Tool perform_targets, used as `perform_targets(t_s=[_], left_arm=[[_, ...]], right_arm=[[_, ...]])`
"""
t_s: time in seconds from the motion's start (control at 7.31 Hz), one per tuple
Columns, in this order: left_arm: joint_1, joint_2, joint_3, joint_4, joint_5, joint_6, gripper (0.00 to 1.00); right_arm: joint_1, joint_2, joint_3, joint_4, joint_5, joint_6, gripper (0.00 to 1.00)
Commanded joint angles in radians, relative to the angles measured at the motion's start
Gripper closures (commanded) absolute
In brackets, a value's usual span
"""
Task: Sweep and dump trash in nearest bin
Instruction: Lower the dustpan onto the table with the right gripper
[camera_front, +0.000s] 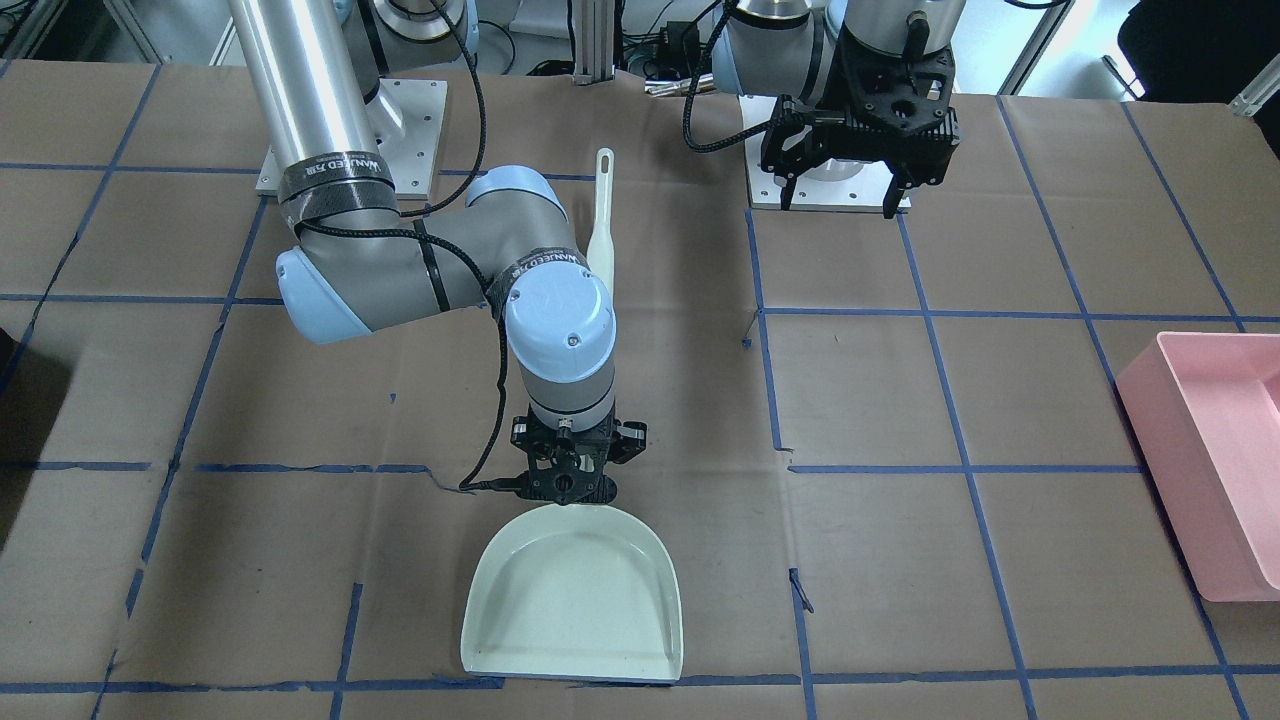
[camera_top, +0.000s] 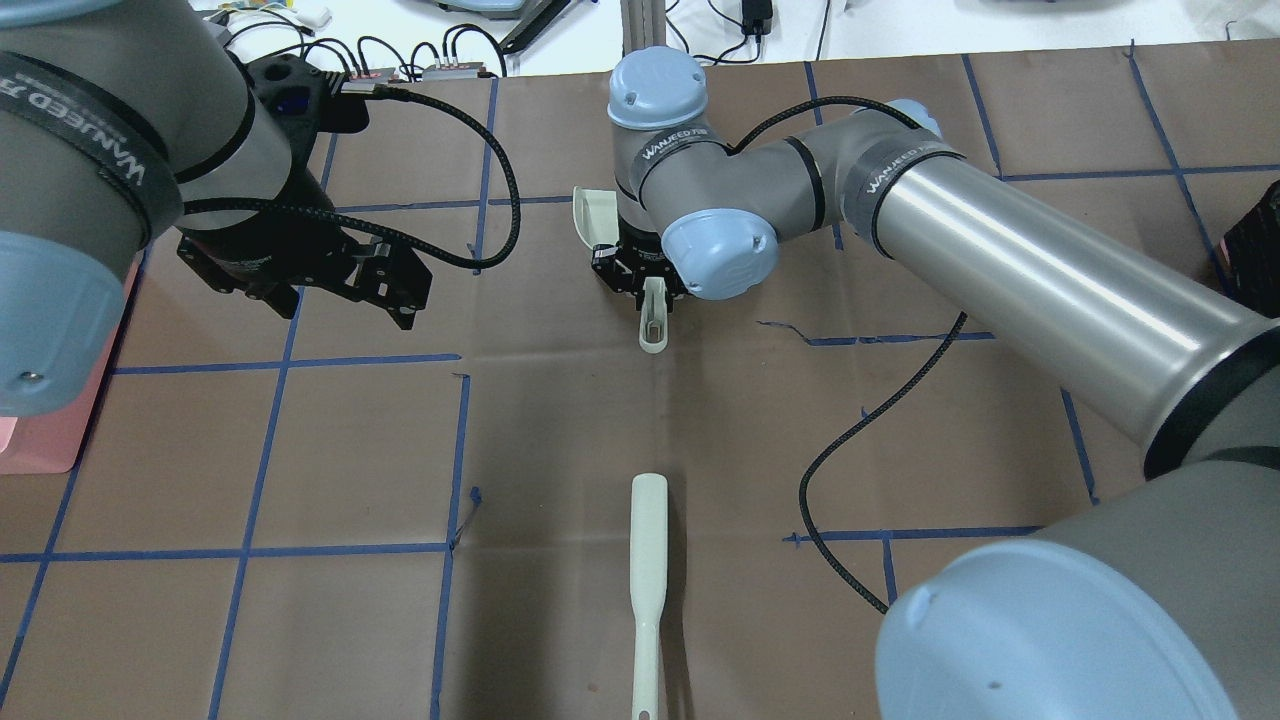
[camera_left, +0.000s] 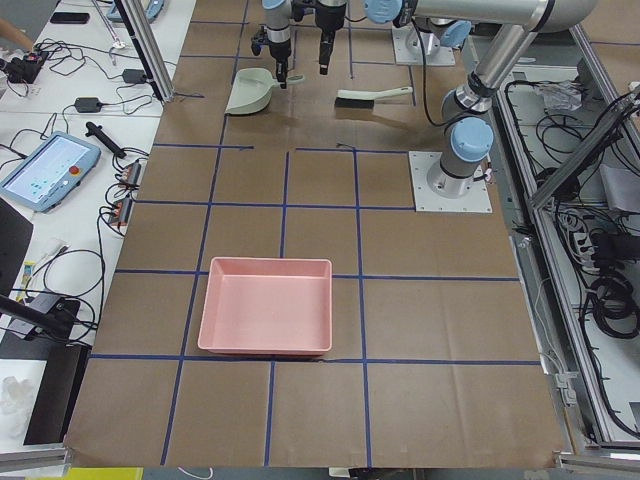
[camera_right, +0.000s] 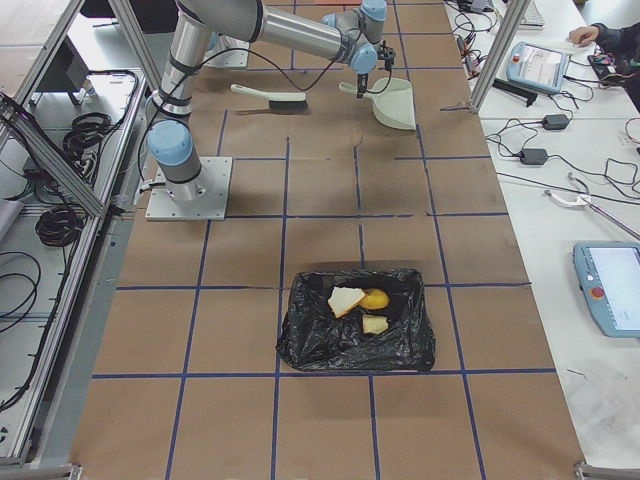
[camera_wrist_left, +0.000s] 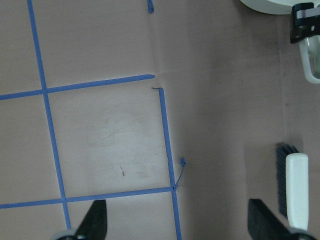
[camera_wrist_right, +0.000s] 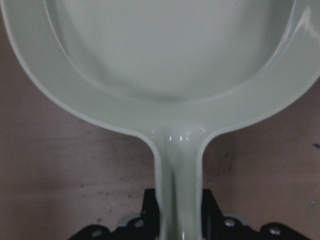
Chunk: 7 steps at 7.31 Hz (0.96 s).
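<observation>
Black arm straps (camera_top: 893, 168) read "WANJEED".

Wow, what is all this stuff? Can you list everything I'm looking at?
dustpan: one, cream, empty, held above the table by the right end effector
brush: one, cream handle, dark bristles, lying nearer the robot
pink bin: one, empty, table's end on robot's left
black bag-lined bin: one, table's end on robot's right
food scraps: three, inside that bin: white bread slice, yellow lump, tan piece
table: one, brown paper, blue tape grid
control tablets: two, grey, side bench
left end effector: black, open, empty
right end effector: black, closed on dustpan handle
</observation>
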Motion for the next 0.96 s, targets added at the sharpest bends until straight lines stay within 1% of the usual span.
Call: perform_targets(t_s=[0.0,0.14,0.55,0.68,0.82], left_arm=[[0.000,0.000,0.000,-0.001,0.000,0.000,0.00],[0.000,0.000,0.000,-0.001,0.000,0.000,0.00],[0.000,0.000,0.000,-0.001,0.000,0.000,0.00],[0.000,-0.002,0.000,0.001,0.000,0.000,0.00],[0.000,-0.002,0.000,0.001,-0.002,0.000,0.00]], right_arm=[[0.000,0.001,-0.003,-0.001,-0.002,-0.002,0.11],[-0.002,-0.004,-0.006,0.001,0.000,-0.006,0.00],[-0.017,-0.042,-0.017,0.016,0.000,-0.015,0.00],[-0.028,-0.067,-0.008,0.018,0.000,-0.052,0.00],[-0.043,-0.094,-0.011,0.065,-0.002,-0.092,0.00]])
